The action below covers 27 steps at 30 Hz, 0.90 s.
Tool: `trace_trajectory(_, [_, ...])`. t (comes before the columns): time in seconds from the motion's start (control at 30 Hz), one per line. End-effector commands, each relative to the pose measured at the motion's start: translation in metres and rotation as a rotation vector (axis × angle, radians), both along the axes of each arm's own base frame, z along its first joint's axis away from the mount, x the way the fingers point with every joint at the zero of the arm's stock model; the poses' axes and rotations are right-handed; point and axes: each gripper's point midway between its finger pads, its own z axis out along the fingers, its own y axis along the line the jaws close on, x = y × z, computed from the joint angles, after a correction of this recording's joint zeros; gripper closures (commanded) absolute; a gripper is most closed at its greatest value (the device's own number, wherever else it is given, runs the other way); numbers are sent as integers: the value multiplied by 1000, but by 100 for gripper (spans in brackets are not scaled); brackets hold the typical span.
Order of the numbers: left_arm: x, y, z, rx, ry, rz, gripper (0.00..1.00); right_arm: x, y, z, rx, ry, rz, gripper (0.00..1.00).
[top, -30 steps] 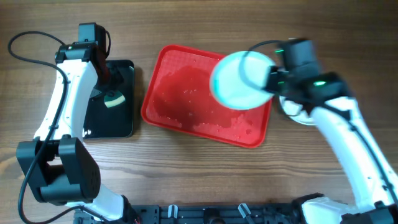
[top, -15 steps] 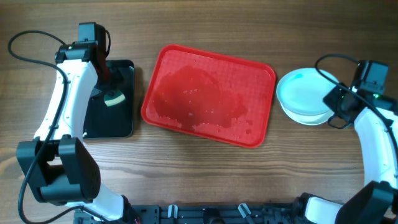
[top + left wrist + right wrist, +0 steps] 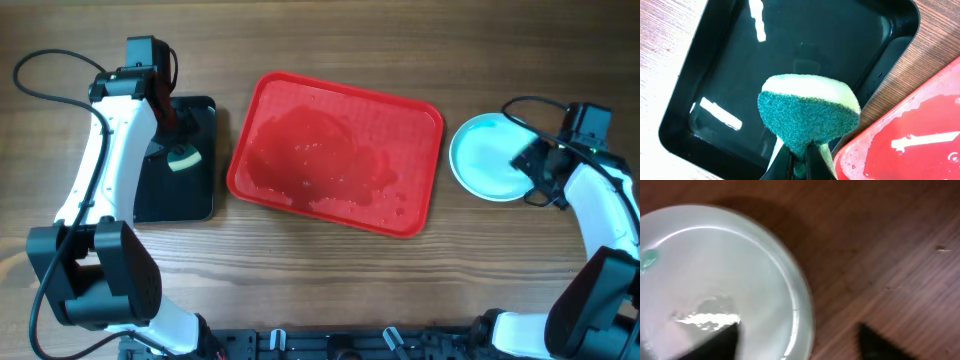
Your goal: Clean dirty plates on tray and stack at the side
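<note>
Wooden table [image 3: 320,290], plain. Right gripper [image 3: 800,341] spread, straddling the rim of the plates [image 3: 715,280] directly beneath it. Left gripper [image 3: 799,161] pinches a sponge [image 3: 807,112]. Risk: a finger catching that rim on withdrawal could drag the top plate off.

black tray [image 3: 195,200]: glossy, on the tabletop [image 3: 300,270]
sponge [image 3: 807,112]: green face, cream back, over the black tray
tabletop: brown wood

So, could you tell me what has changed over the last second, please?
The right arm carried a plate from above the red tray rightward and set it down alongside; the right fingers now sit apart at its rim. The left fingers, sponge and black tray stayed put.
</note>
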Motion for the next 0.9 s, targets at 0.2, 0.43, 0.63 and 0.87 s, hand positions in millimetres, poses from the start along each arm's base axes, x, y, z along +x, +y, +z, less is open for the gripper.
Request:
trace_trajectory(0.2, [-3,1,-5,-5,20,-3,96,17,159,18,446,-84,593,21])
trace_trajectory(0.43, [-3,1,-5,-4,22,-3,96,-13,175,-24,254,106,483,51])
trace_trajectory(0.63, [-3,1,-5,-4,23,-7,96,-13,179,-54,196,36,536,60])
trace_trajectory(0.87, [-3,1,-5,-4,23,-7,96,-9,189,-75,244,33,558,96])
